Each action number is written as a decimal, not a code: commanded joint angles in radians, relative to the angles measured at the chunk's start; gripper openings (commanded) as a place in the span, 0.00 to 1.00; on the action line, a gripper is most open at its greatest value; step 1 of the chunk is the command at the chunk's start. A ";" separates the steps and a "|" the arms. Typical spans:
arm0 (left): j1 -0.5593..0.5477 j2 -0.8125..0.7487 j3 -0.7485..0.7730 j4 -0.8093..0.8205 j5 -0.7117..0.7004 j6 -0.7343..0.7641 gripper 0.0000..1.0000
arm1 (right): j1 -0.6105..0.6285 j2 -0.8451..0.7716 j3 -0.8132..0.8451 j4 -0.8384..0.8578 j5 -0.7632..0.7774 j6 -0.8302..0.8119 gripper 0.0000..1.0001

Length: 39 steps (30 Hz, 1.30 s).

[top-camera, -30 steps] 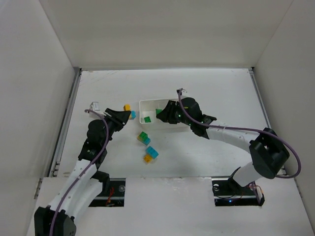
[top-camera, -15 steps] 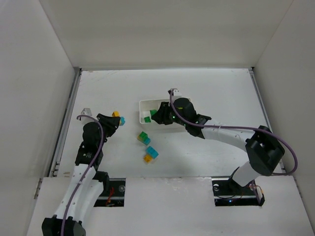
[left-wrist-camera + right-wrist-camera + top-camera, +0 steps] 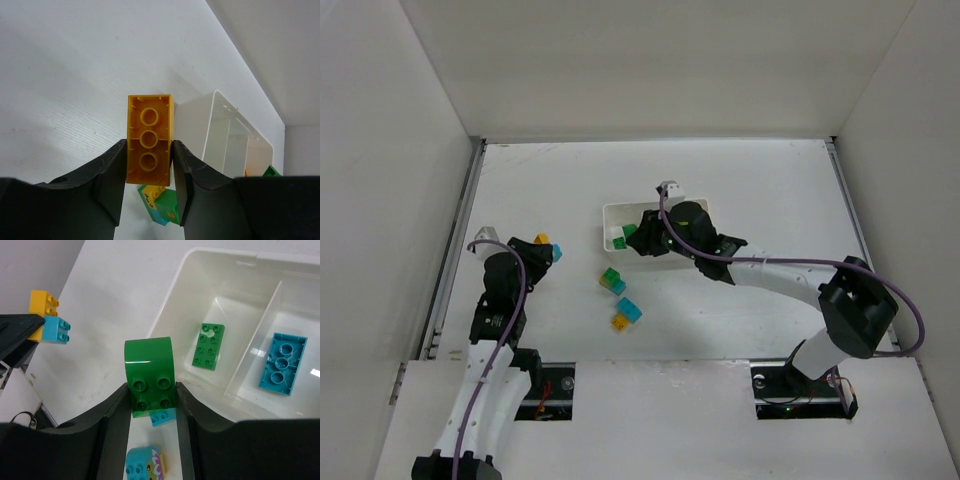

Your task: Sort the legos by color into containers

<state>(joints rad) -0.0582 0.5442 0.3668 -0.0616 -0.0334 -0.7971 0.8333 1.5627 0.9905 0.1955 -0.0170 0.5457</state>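
Observation:
My left gripper (image 3: 544,248) is shut on a yellow-orange brick (image 3: 148,139) with a cyan brick (image 3: 56,330) joined to it. It holds the stack (image 3: 548,245) above the table, left of the white tray (image 3: 610,209). My right gripper (image 3: 634,236) is shut on a green brick (image 3: 150,374) raised by the tray's left end (image 3: 172,305). The left compartment holds a flat green brick (image 3: 208,346). The middle one holds a cyan brick (image 3: 282,363). A green-cyan stack (image 3: 611,281) and a cyan-yellow stack (image 3: 625,314) lie on the table.
The table is boxed in by white walls on the left, back and right. The tray (image 3: 220,125) lies ahead of the left gripper (image 3: 148,165). The right arm reaches across the tray's near side. Loose stacks lie under the right gripper (image 3: 152,390).
My left gripper has drawn back to the left with the yellow-cyan stack. My right gripper has shifted left along the tray with the green brick.

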 commanded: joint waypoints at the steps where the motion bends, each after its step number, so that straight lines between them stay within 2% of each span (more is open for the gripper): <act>1: -0.008 -0.026 0.041 -0.001 -0.023 0.009 0.19 | 0.019 -0.015 0.033 0.073 0.037 -0.020 0.29; 16: -0.064 -0.058 0.026 0.068 -0.016 -0.039 0.19 | 0.022 0.033 0.095 0.001 0.080 -0.058 0.30; 24: -0.153 -0.001 0.032 0.132 0.029 -0.071 0.20 | 0.014 0.132 0.195 -0.053 0.081 -0.081 0.30; 29: -0.163 0.043 0.014 0.210 0.088 -0.105 0.20 | 0.010 0.198 0.241 -0.071 0.124 -0.095 0.32; 31: -0.157 0.054 0.003 0.244 0.127 -0.119 0.20 | 0.003 0.214 0.252 -0.071 0.143 -0.095 0.35; 36: -0.159 0.083 -0.032 0.356 0.211 -0.175 0.20 | -0.007 0.229 0.272 -0.065 0.158 -0.093 0.57; 39: -0.159 0.103 -0.046 0.407 0.243 -0.206 0.20 | -0.016 0.179 0.240 -0.048 0.128 -0.084 0.68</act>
<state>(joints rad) -0.2165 0.6353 0.3389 0.2203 0.1425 -0.9508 0.8291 1.7969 1.2049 0.1062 0.1089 0.4671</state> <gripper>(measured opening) 0.348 0.660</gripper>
